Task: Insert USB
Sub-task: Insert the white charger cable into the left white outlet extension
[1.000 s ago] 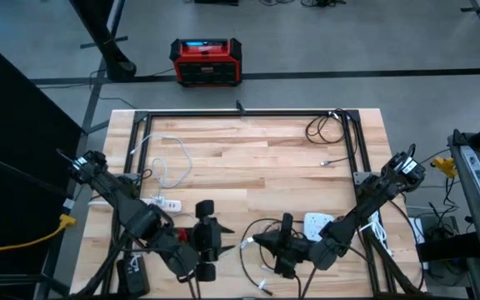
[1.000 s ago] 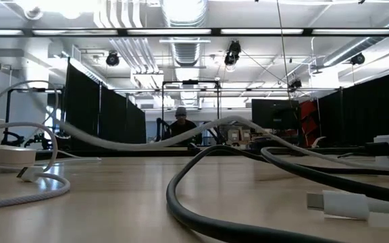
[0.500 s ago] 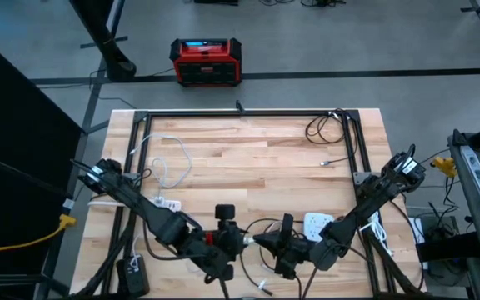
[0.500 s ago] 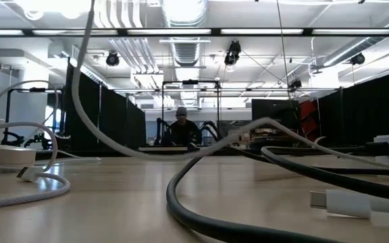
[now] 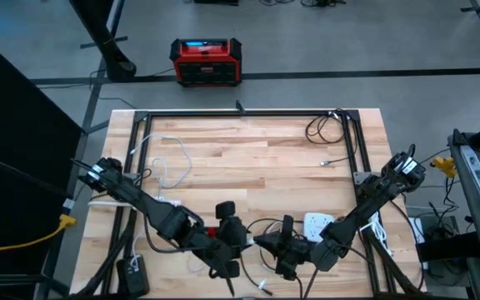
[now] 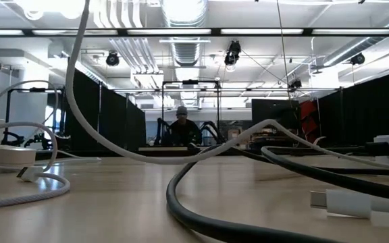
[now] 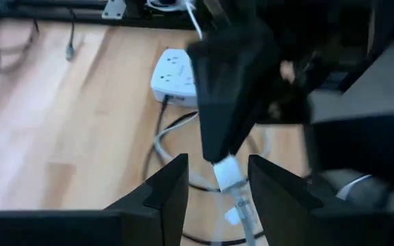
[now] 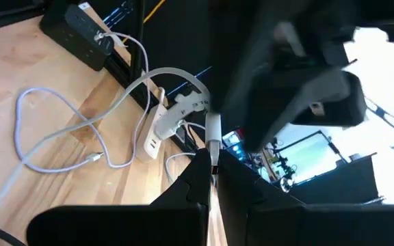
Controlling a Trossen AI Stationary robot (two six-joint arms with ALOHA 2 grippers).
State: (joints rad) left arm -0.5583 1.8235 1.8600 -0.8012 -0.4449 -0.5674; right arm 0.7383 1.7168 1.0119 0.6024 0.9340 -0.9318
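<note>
My right gripper [image 5: 258, 241] is shut on a small white USB plug [image 7: 228, 171] above the table's near edge. It points level toward the table's left. My left gripper [image 5: 242, 242] faces it from the left and is open. In the left wrist view its two fingers [image 7: 176, 188] stand on either side of the plug with a gap on each side. A white power strip [image 5: 317, 223] lies flat on the table behind the right gripper. In the low view a white cable [image 6: 80, 81] rises out of the picture's top. My right gripper pinches the white USB plug between its two fingers [image 7: 228, 109], level and from the table's right. The plug's free end [image 8: 212, 130] sticks out beyond the fingertips toward the left gripper. The plug is lifted clear of the table.
A second white charger [image 5: 167, 202] with a looped white cable [image 5: 172, 167] lies at the left. Dark cable loops [image 5: 257, 229] and a loose white connector [image 5: 263, 286] lie under the grippers. A black adapter [image 5: 132, 275] sits near left and a coiled black cable [image 5: 323, 127] far right.
My left gripper has moved toward the table's right edge, up to the right gripper, rolling a little, and its fingers now stand around the plug. In the low view the left part of the white cable has been lifted up out of the picture.
</note>
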